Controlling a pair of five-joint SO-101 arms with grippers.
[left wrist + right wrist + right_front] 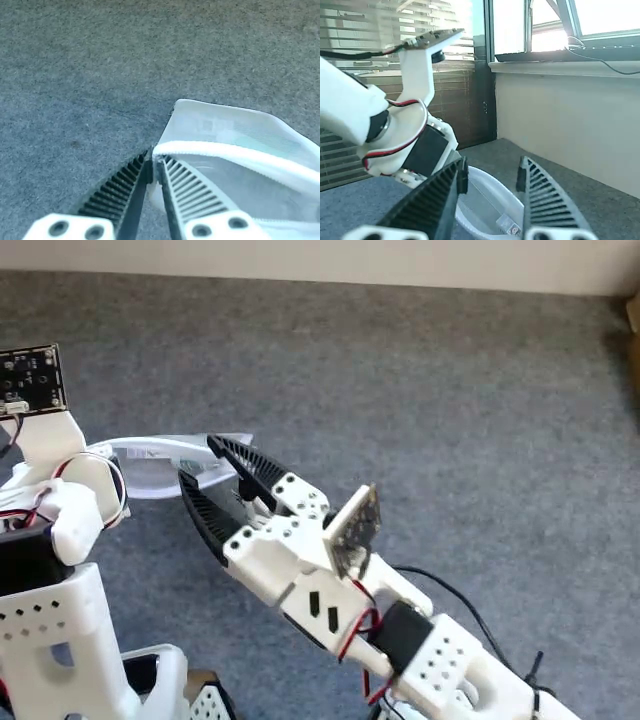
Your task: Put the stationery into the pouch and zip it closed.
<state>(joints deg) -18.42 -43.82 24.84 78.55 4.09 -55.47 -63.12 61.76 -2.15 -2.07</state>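
Two grippers attend one pouch (150, 462), which is held above the grey carpeted table (450, 390) between the two arms. The left gripper (154, 165) has its jaws drawn almost together, and they appear to pinch the very end of the white zip rim (225, 157). The right gripper (196, 458) stands partly open over the other part of the pouch, holding nothing. In its own wrist view the two ribbed fingers (445, 195) straddle the pouch's open mouth (490, 200) without touching it.

Treat the pouch as light, soft and limp. Its walls are thin and translucent, and they sag and fold, so they will give no resistance to a push and will swing away unless you anchor them. The zip rim looks like the firmest part, being a thicker corded band, so take your hold there, near an end, rather than on the slack wall. Pale shapes show dimly through the wall, and you cannot tell from here whether they are the stationery. For zipping you would likely need one end of the rim held taut while the other gripper works along it. The slider itself cannot be made out.
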